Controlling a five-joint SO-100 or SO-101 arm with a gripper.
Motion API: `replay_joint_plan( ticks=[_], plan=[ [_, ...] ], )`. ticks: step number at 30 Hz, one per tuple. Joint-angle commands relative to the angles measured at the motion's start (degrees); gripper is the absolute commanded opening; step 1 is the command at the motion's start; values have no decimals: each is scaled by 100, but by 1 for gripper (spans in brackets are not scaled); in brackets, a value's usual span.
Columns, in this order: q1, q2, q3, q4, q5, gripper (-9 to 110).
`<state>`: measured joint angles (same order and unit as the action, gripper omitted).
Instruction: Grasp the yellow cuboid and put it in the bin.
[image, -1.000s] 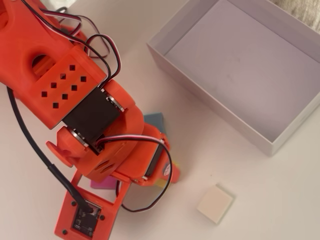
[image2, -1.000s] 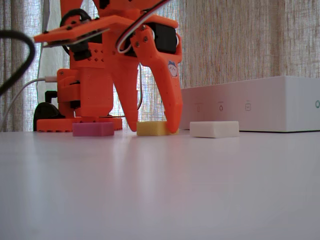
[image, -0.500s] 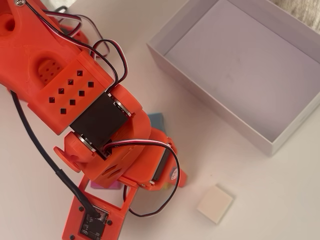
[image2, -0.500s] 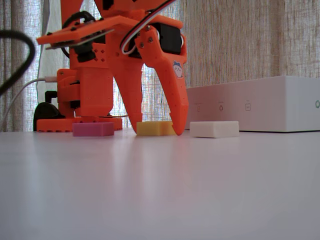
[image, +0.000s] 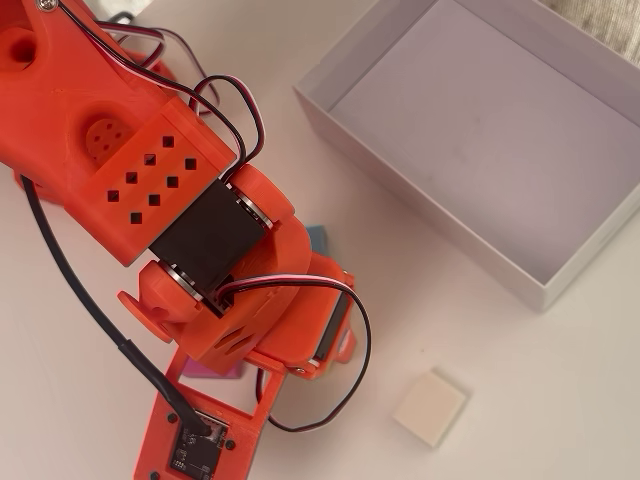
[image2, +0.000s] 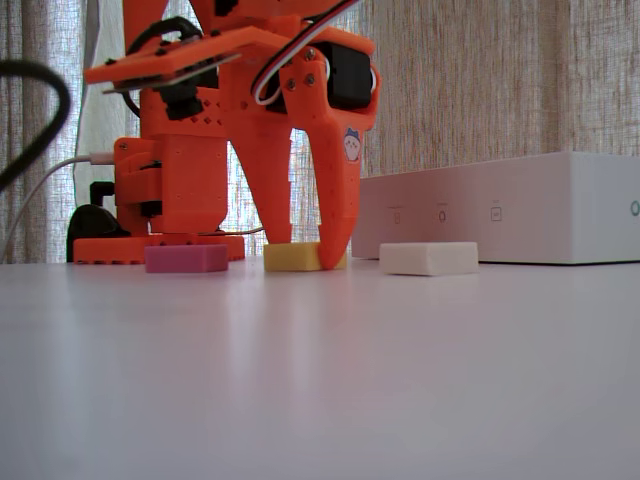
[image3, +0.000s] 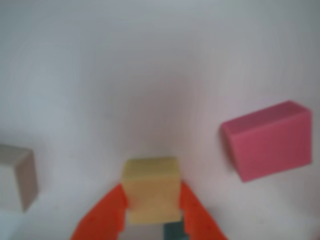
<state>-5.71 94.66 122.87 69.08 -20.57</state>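
pincer: down at the bench, fingers on either side of the yellow cuboid (image3: 151, 195) in the wrist view; pincer (image3: 151, 212) looks narrowed onto it, both orange fingers touching its sides (grip force can't be judged)
yellow cuboid: lower centre of the wrist view, between the fingers; in the fixed view it sits on the bench (image2: 320, 370) at centre-left (image2: 292, 257), one finger tip in front of its right end
lift: none yet, as far as I can tell; cuboid's underside looks flush with the bench in the fixed view
bin: upper right of the overhead view (image: 420, 195), empty floor visible; right side of the fixed view (image2: 500, 220), well apart from the pincer (image2: 305, 245)
done: approach and, by my read, closing on the block
left: lift, carry to the bin, release
neighbours: pink block (image3: 267, 140) right of the wrist view, near but not touching; cream block (image: 430, 408) lower centre-right overhead, apart
hidden: in the overhead view the arm (image: 200, 230) covers the cuboid and pincer almost entirely; only a bit of one finger, slivers of pink and a blue-grey corner peek out beside it
unclear: dark teal bit under the cuboid at the bottom edge of the wrist view (can't identify); wrist view is soft-focus, cream block cut by the left edge
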Motion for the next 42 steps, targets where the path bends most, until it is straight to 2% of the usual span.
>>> replay_joint_plan(
  ticks=[1,9,16,21,26,33,37,42],
  plan=[
    [53,-18,44,-35,-18,-8],
    [316,325,-70,-158,-26,-8],
    [141,1538,-1090,176,-62,-8],
    [-650,2268,-1898,272,-176,-8],
    [-2092,3023,-2259,360,-281,-8],
    [-3779,3533,-1652,202,-343,-8],
    [-4166,3472,-773,105,-343,-8],
    [-4315,3472,721,-554,-369,-8]
  ],
)
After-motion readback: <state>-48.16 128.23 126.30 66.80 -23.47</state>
